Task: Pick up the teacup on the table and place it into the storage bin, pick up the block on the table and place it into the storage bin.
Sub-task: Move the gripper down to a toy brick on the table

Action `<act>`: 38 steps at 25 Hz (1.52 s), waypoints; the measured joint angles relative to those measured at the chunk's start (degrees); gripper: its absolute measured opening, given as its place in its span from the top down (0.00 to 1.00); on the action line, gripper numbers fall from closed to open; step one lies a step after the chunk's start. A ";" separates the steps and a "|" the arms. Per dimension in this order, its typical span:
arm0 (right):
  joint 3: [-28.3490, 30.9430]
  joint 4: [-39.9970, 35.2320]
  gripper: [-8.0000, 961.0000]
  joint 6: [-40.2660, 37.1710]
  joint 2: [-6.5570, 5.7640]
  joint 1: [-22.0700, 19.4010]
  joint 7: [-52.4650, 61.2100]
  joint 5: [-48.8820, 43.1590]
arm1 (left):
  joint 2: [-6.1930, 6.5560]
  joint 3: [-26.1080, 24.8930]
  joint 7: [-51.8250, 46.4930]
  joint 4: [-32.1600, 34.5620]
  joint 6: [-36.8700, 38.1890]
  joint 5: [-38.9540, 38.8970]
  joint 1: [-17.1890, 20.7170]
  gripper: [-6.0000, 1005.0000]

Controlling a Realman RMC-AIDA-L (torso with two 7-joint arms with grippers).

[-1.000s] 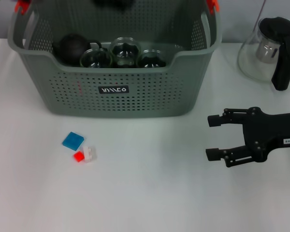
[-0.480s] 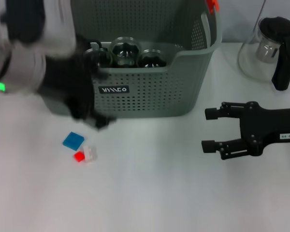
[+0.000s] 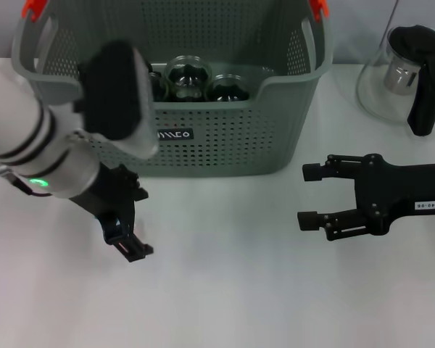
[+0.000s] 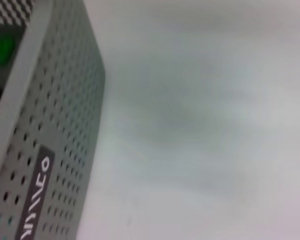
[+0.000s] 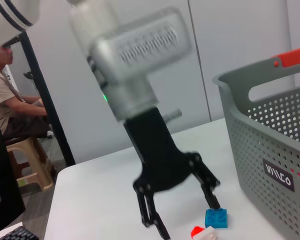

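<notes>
One bin [image 3: 203, 138] stood on the table [image 3: 225, 290], holding three glass cups [image 3: 188, 76] and a dark teapot; in front of its left end lay three small blocks, one blue [image 5: 216, 218], one red [image 5: 197, 232] and one white [image 5: 208, 234]. The left gripper [image 5: 182, 207] hung just above them with fingers spread wide, holding nothing. The right gripper [image 3: 308, 196] hovered off the bin's right front corner, also open and empty, and one glass kettle [image 3: 409, 76] stood to the bin's right.

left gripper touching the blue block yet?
Apart. The right wrist view shows the open left gripper above the table, its fingertips clear of the blue block.
</notes>
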 joint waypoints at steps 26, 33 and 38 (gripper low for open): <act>-0.27 0.09 0.02 0.57 0.00 -0.26 0.05 0.01 | 0.04 2.35 -0.74 -18.64 -9.93 7.58 -8.36 0.08; -0.36 0.09 0.02 0.58 0.00 -0.28 0.11 0.01 | 0.09 2.27 -0.81 -20.77 -11.14 7.57 -9.01 0.08; -0.31 0.09 0.02 0.58 0.00 -0.30 0.21 0.01 | 0.15 2.08 -0.60 -20.82 -11.20 7.57 -9.22 0.11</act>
